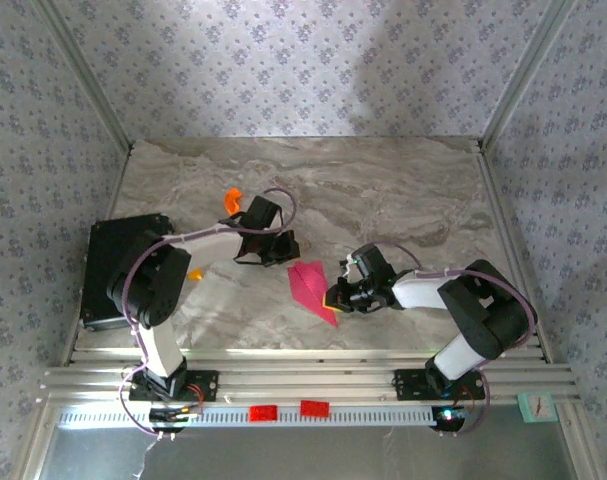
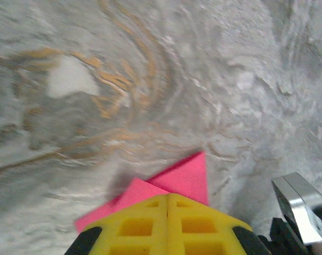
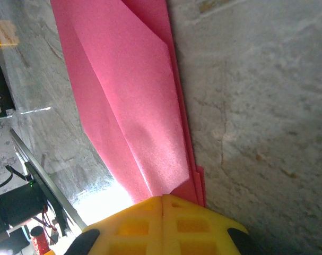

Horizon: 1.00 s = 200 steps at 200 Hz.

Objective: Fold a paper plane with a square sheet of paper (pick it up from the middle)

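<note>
From above, I see the pink paper lying mid-table between the two arms. The left wrist view shows the left gripper closed, its tips over a paper corner. The right gripper, also closed, touches stacked folded layers.

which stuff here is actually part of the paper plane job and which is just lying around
For the job:
- pink paper, already folded to a point
- left claw and right claw, both shut, at the paper

Lying about:
- orange plastic piece, far side of the table
- black box by the left arm
- red blocks on the front rail
</note>
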### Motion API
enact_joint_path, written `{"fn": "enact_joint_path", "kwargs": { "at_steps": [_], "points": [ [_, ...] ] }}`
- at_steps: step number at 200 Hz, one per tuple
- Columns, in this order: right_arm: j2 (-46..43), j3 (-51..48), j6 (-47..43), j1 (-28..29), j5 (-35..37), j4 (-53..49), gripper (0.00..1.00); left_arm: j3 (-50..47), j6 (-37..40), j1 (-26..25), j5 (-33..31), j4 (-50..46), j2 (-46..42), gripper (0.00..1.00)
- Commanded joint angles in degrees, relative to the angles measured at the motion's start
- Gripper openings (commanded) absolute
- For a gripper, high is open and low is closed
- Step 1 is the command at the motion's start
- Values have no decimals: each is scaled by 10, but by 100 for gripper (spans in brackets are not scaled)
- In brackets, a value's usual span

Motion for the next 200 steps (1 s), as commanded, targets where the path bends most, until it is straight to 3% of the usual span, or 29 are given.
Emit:
{"fn": "enact_joint_path", "kwargs": {
  "at_steps": [1,33,88,151,200],
  "points": [
    [13,-22,-5,-4,39,-93,2,-12,-11,-24,8,9,-9,6],
    [14,-23,-2,-4,41,-88,3,-26,-25,-51,30,35,19,6],
    [-3,-13,3,-3,25,-74,6,-40,-28,-35,38,58,65,6],
    [-85,79,-27,17,47,-169,12,-47,-17,-22,26,31,76,5],
    [-6,109,-21,37,38,-135,13,-49,-16,-22,29,33,82,5]
  ]
}}
